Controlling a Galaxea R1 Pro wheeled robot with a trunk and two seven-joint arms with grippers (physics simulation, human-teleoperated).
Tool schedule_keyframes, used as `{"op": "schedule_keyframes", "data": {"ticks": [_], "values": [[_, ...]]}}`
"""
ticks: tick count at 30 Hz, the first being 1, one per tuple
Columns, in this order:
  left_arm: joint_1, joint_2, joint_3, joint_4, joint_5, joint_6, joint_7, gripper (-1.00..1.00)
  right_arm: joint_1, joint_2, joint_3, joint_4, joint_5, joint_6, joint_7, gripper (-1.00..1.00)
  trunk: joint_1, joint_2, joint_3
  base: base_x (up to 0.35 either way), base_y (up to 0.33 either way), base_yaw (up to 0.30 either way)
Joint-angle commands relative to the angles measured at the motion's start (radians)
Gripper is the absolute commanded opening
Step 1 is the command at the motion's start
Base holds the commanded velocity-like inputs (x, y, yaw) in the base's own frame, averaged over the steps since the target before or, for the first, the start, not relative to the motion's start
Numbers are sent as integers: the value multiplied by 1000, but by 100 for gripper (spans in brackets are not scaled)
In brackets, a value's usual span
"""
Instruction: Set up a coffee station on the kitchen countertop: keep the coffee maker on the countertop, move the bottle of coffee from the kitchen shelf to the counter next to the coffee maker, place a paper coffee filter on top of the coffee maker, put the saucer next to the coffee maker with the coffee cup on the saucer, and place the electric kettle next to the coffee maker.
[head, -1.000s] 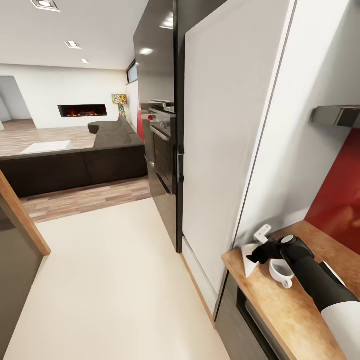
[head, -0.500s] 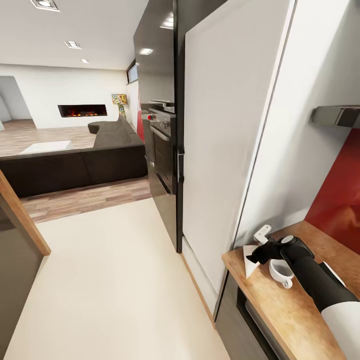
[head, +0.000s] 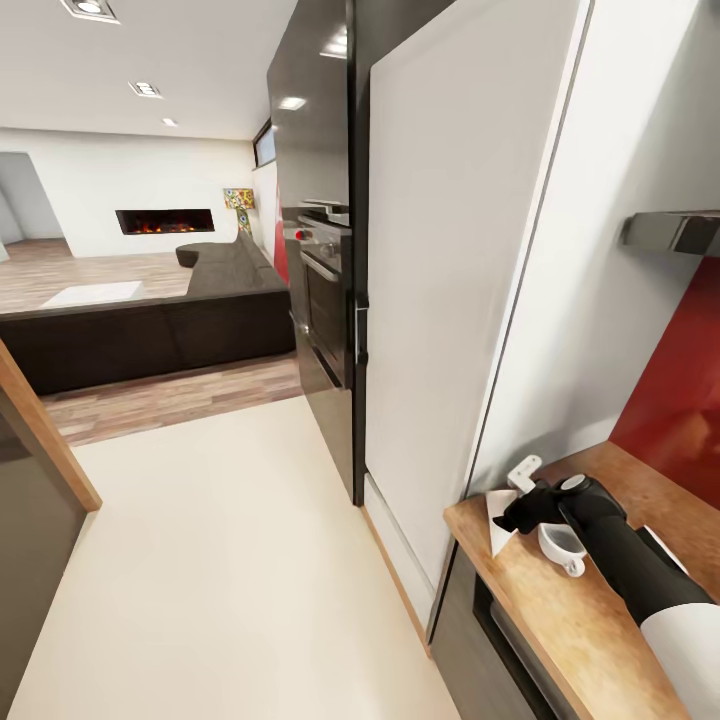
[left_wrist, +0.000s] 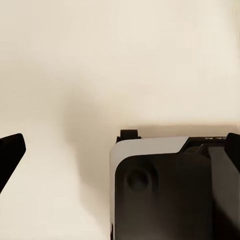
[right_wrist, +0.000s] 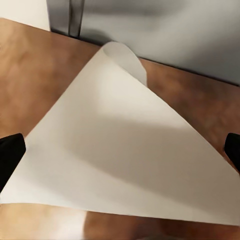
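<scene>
My right claw (head: 512, 518) hangs spread over the paper coffee filter (right_wrist: 120, 155), which lies flat at the counter (head: 560, 630) corner just beside the coffee cup (head: 560, 545). Step in hand, as I judge: filter pickup. Next: lower, pinch the thin edge. Left claw (left_wrist: 120, 150): open and empty. No legible writing.

Three viewpoints, one shared spot

The paper coffee filter (head: 499, 517) on the kitchen countertop (head: 560, 620) is seen from above by the head camera and closely by the right wrist camera (right_wrist: 125, 150); the floor is faced by the left wrist camera.
</scene>
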Motion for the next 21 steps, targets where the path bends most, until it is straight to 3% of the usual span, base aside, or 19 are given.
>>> {"op": "schedule_keyframes", "data": {"ticks": [1,13,14,21], "values": [[-1,0,-1,1,1,-3,0,100,-1,-1,2,-1,13,2,8,100,1,-2,-2,0,0,0],[-1,0,-1,0,1,-3,0,100,-1,0,2,-1,13,1,10,100,1,-2,-2,0,0,0],[-1,0,-1,0,1,-3,0,100,-1,1,3,-1,13,1,10,-100,1,-2,-2,0,0,0],[-1,0,-2,1,1,-3,-1,100,-1,1,1,-1,13,2,55,-100,1,-2,-2,0,0,0]]}}
